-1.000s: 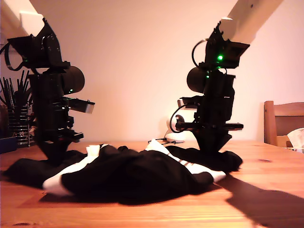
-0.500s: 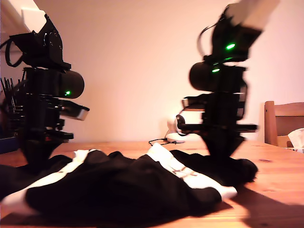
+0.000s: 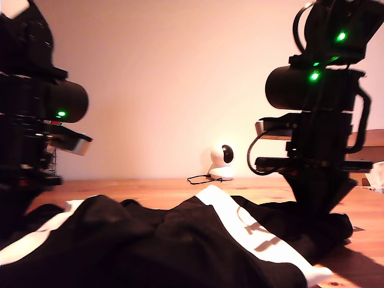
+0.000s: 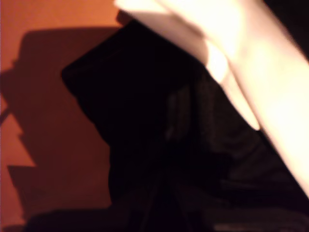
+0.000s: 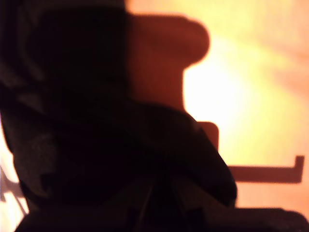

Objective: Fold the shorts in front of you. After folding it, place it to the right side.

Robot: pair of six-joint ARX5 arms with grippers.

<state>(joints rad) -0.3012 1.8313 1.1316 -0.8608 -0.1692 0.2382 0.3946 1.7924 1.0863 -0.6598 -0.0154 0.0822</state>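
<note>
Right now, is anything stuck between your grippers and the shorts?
Nothing visible. Both arms come straight down onto the shorts, and both wrist views show only black cloth at the jaws. The small white camera sits far behind on the table.

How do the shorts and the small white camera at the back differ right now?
The shorts are black with white bands, lie crumpled and spread wide across the near table. The camera is white, small, rigid and stands upright far back near the wall. Both rest on the same wooden table.

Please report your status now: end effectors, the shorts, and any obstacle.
Both end effectors down at the shorts, jaws hidden by dark fabric. Shorts bunched on the table, not folded. Small white camera stands behind on the table, apart from the cloth.
</note>
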